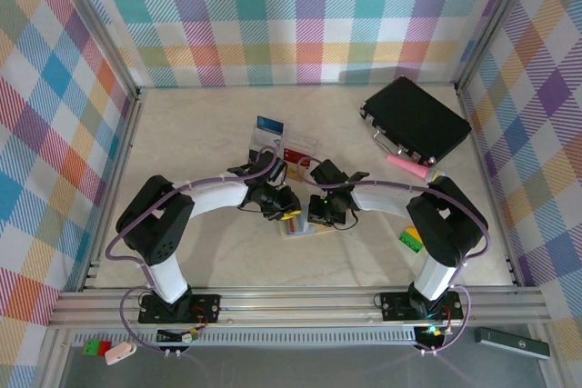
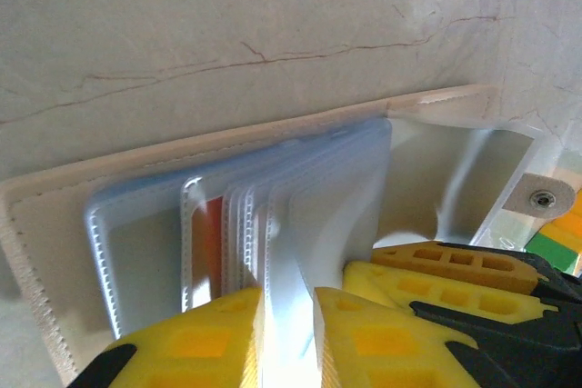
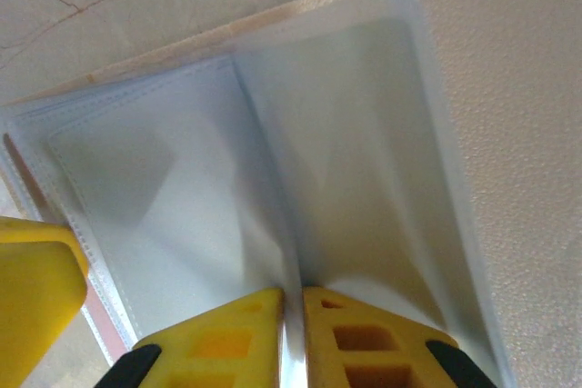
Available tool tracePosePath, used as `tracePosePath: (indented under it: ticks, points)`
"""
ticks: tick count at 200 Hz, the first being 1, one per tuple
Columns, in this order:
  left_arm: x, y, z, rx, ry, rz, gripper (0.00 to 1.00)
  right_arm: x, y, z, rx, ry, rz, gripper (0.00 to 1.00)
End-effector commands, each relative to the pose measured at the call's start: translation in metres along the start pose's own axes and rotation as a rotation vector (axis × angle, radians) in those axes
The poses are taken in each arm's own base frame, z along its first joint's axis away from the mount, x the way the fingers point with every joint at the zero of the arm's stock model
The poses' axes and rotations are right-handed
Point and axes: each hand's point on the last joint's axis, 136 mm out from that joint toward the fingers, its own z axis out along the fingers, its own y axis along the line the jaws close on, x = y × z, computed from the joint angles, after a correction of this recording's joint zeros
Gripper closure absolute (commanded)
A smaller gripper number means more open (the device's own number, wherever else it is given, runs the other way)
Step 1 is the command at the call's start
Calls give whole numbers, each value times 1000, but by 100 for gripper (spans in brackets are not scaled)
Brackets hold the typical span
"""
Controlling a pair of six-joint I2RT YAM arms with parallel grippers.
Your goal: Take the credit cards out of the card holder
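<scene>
**Only the right claw pinches the card holder (image 2: 55, 224), which lies open at mid-table.**
Your left gripper (image 2: 286, 302) is part open over the clear sleeves, and your right gripper is nipped almost closed on a sleeve leaf (image 3: 364, 179). Expect a light, floppy holder with slick pockets. The credit card (image 2: 207, 247) showing orange looks stiff, so grip its edge. The black case (image 1: 416, 120) sits well apart, but your own fingers crowd each other.

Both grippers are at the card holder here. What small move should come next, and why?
Probably the left gripper should move a few leaves over and pinch at the orange-red card. The left gripper is still part open, and only the right one is shut on clear sleeves of the card holder that look empty. That card's edge shows in a sleeve just beside the open left fingers, untouched.
</scene>
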Motion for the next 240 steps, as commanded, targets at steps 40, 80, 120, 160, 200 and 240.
tracePosePath:
  ticks: [40, 80, 120, 160, 200, 240]
  points:
    - [10, 13, 13, -52, 50, -19, 76, 5, -18, 7, 48, 14, 32, 86]
    - [9, -11, 14, 62, 59, 11, 77, 4, -16, 3, 11, 9, 49, 87]
    - [10, -25, 12, 121, 65, 27, 79, -1, -6, -7, -56, -8, 59, 86]
    - [10, -31, 10, 158, 69, 30, 77, -9, -4, -27, -79, -65, 81, 84]
    - [12, -43, 14, 193, 82, 33, 71, -9, -22, -51, -29, -156, 112, 80]
    - [13, -58, 22, 201, 91, 51, 63, -8, -47, -79, 22, -259, 145, 76]
